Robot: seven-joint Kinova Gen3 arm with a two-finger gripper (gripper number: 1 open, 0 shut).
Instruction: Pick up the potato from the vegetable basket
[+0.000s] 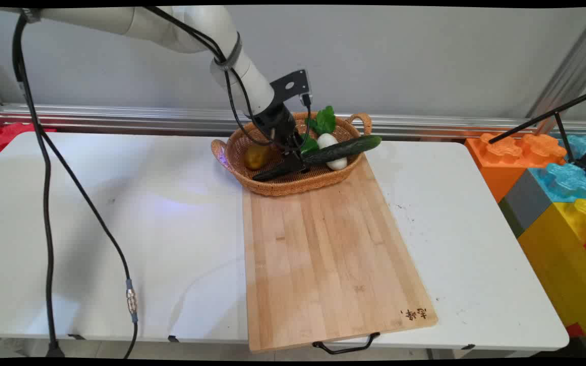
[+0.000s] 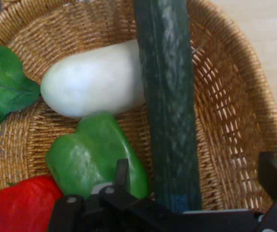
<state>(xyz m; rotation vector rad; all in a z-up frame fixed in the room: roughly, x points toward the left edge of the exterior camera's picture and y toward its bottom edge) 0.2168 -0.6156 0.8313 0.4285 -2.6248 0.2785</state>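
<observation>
The oval woven wicker basket on the white desk held, left to right, a yellowish-brown fruit, the black hand spread around a long dark-green cucumber, a green pepper and a white egg-shaped vegetable.

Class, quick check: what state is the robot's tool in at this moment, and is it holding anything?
Tool: open, its fingers either side of the cucumber in the basket; not yet closed on it.
</observation>
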